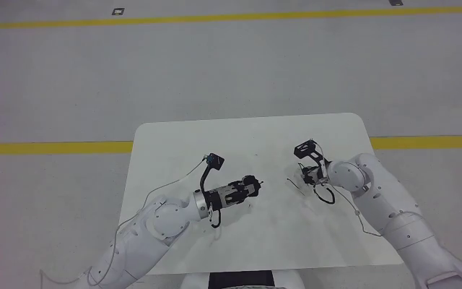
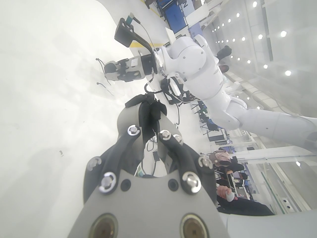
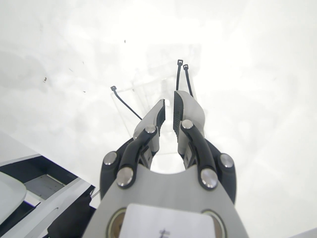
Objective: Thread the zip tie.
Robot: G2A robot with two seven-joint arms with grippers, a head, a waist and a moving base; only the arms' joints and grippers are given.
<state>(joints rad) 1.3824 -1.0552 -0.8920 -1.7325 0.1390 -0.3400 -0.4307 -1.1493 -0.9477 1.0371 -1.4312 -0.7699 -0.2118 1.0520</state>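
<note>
Right gripper [image 3: 169,97] narrowly open, gripping nothing, above clear plastic tray [image 3: 125,122]. Two thin black plastic zip ties [image 3: 178,75] just beyond it, third zip tie [image 3: 123,103] beside. Left gripper [image 2: 148,101] well apart, grip cannot be told.

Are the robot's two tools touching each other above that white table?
Apart. The top view shows the left tool and the right tool pointing toward each other, with a bare stretch of the table plainly between them.
</note>
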